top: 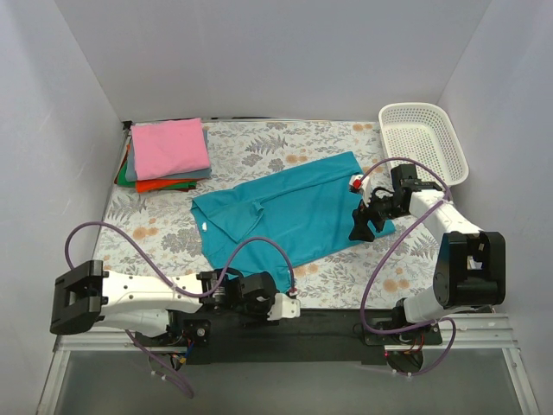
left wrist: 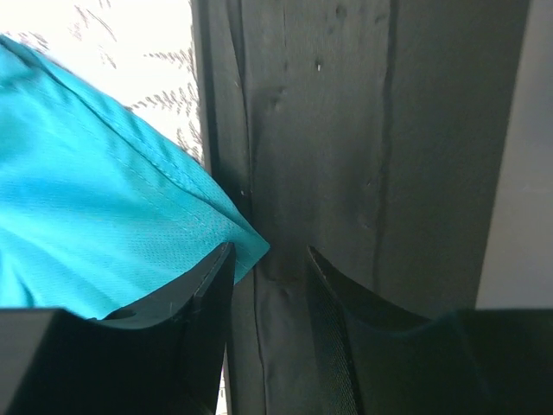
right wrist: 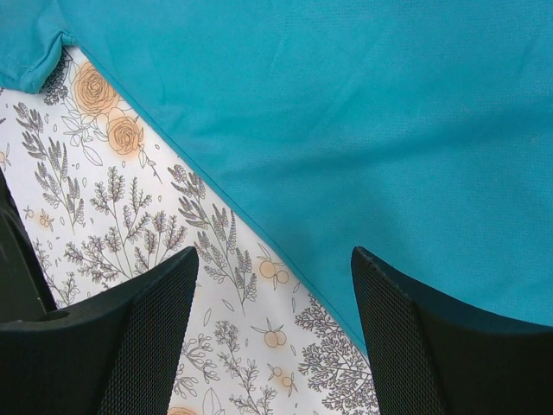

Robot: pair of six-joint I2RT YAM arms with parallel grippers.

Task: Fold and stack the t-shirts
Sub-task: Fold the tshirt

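Note:
A teal-blue t-shirt (top: 289,216) lies partly folded on the floral table cloth in the middle. A stack of folded t-shirts sits at the back left, with pink (top: 168,147) on top and orange-red (top: 164,184) and green edges below. My right gripper (top: 367,220) is open and empty at the teal shirt's right edge; its wrist view shows the jaws (right wrist: 275,259) straddling the shirt's hem (right wrist: 346,130). My left gripper (top: 289,307) is partly closed and empty over the black base rail; a corner of the teal shirt (left wrist: 95,216) lies beside its left finger (left wrist: 207,294).
A white mesh basket (top: 423,143) stands at the back right, just beyond the right arm. The black base rail (top: 328,324) runs along the near edge. White walls close in the back and both sides. The floral cloth (right wrist: 112,199) lies under the right gripper.

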